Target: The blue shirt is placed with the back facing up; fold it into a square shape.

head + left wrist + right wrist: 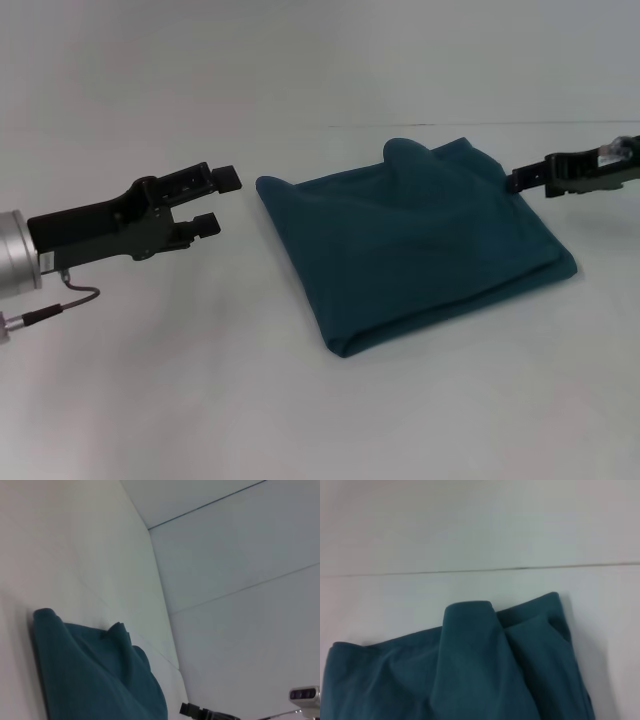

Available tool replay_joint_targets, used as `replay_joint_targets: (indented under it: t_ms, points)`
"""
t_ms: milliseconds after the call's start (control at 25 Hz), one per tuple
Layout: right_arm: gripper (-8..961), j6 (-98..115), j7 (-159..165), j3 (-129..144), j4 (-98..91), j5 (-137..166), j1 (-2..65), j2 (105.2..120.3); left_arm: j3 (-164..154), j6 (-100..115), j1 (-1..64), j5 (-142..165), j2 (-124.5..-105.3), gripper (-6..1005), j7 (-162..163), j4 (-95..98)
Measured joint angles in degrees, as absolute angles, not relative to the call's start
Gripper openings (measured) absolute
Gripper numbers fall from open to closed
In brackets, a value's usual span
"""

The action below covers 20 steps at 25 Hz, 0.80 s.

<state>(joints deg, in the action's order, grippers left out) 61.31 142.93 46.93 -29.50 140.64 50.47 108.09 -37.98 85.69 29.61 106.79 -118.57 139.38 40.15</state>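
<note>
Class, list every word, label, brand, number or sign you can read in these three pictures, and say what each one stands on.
None can be read.
Blue shirt: plain, no print.
Left gripper: no marking shows.
Right gripper: no text; the pale patch on the arm behind it is too blurred to read.
Table: no text.

Soft, even light; faint shadows

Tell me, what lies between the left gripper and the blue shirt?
Nothing. In the head view, only bare white table separates the open left gripper from the near edge of the folded blue shirt.
</note>
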Motion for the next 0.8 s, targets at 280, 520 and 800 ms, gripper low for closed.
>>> replay_joint_targets:
  t_ms: [280, 520, 800]
  points:
    - [725, 56.37, 141.37, 47.09, -28.68, 140.42, 50.53, 110.98, -38.36, 84.27, 29.58, 106.79, -118.89, 952, 139.34, 39.92]
    - [717, 53.77, 140.76, 47.19, -26.58, 140.49, 50.91, 111.76, -38.36, 84.17, 29.46, 106.79, -119.37, 951, 139.23, 39.90]
    - [708, 51.41, 139.82, 47.60, -25.29, 140.56, 51.09, 112.84, -38.32, 84.17, 29.42, 106.79, -119.43, 951, 138.95, 39.90]
